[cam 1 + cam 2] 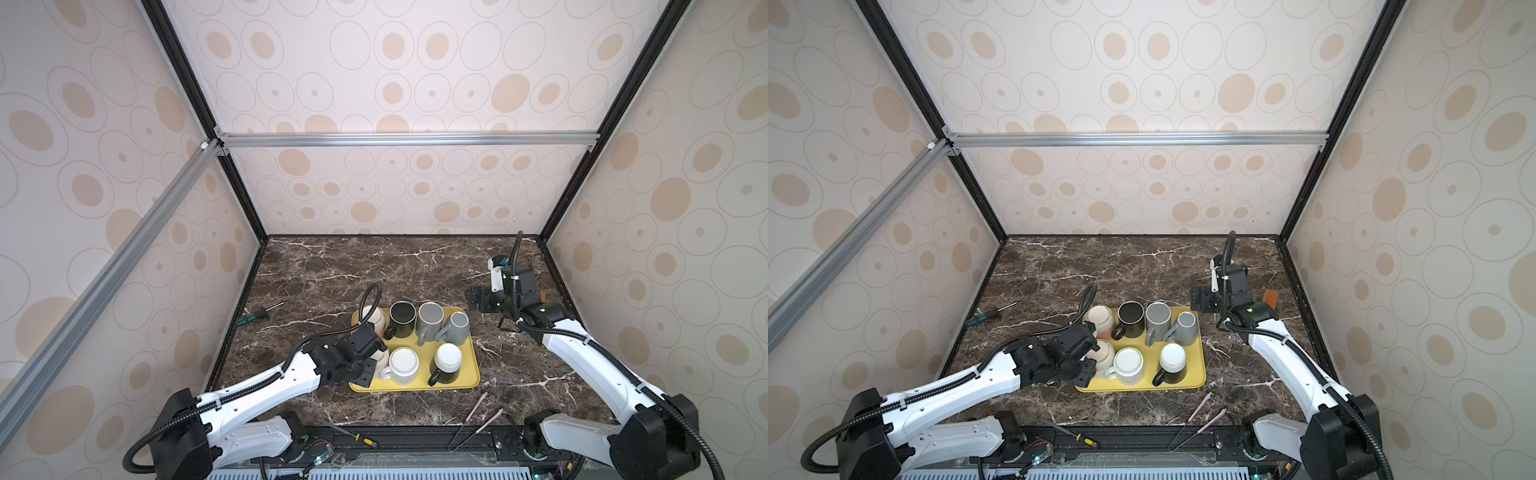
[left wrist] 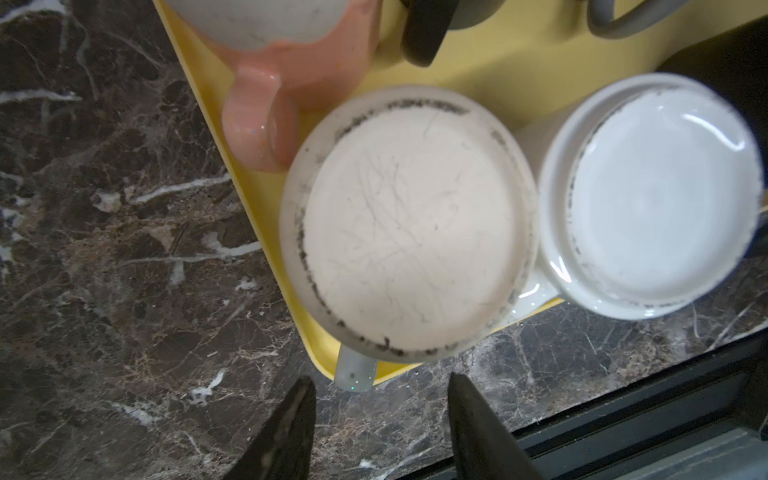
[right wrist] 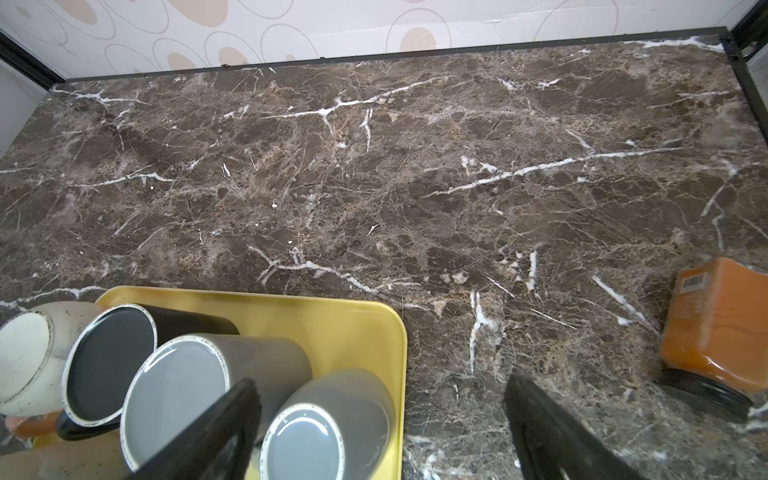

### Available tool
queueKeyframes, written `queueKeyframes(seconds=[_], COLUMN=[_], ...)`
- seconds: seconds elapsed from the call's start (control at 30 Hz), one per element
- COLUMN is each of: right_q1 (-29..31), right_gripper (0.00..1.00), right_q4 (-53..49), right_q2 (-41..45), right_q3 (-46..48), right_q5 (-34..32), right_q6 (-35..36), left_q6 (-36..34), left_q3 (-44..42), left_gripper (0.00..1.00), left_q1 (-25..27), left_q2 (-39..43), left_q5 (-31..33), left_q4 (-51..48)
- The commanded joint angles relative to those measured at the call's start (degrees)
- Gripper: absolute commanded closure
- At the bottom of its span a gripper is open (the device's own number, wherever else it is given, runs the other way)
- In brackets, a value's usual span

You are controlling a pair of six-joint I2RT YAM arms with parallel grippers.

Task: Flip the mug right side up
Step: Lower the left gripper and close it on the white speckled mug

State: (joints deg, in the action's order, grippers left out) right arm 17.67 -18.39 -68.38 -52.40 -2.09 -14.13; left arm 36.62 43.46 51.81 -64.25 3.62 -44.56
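Approach step, as judged: the left gripper (image 2: 380, 379) hovers above the mug (image 2: 409, 224), its jaws apart with nothing between them. The right gripper (image 3: 382, 384) hangs with its jaws spread wide and empty off the far right corner of the tray (image 1: 415, 388), taking no part.

Position. The mug stands base-up in the near left corner of the tray. A white mug (image 2: 656, 199) stands just beside it, possibly touching, and a pink mug (image 2: 299, 62) sits behind. All the mugs on the tray appear to be inverted; that this cream one is the target is inferred from the left gripper's station over it.

Appearance. The mug has a cream body and a broad flat base crossed by fine hairline marks. Its raised foot ring is smudged dark in patches. A pale speckled handle (image 2: 355, 370) juts out over the tray's rim toward the gripper.

Next move, as judged: descend and close, most likely on the handle, since the base looks wider than the present gap between the jaws. Then lift clear of the neighbours before rolling the wrist half a turn. The close neighbours leave little room, so a sideways swing risks knocking the white mug.
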Motion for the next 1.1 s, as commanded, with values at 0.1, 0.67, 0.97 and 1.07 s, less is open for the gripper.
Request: queueKeyframes(seconds=[0.1,0.67,0.97,1.07], right_q1=[0.2,0.2,0.2,0.3], right_gripper=[0.05,0.06,0.06,0.06], right_q4=[0.4,0.3,0.3,0.2], right_q2=[-0.5,-0.2,-0.5,-0.4], right_q3=[0.0,0.3,0.4,0.4], right_q5=[0.2,-0.4,-0.6,-0.6], right_q6=[-0.9,-0.8,-0.7,-0.7], left_q6=[5.9,7.7,7.2,7.6], left_q3=[-2.1,-3.4,-3.9,-4.1], left_gripper=[0.46,0.46,0.55,0.58], left_q1=[0.5,0.6,0.6,0.6], left_q2=[-0.6,-3.0,-4.1,-4.8], left_q5=[0.9,0.4,-1.2,-0.7], left_q4=[0.2,5.7,6.4,6.1])
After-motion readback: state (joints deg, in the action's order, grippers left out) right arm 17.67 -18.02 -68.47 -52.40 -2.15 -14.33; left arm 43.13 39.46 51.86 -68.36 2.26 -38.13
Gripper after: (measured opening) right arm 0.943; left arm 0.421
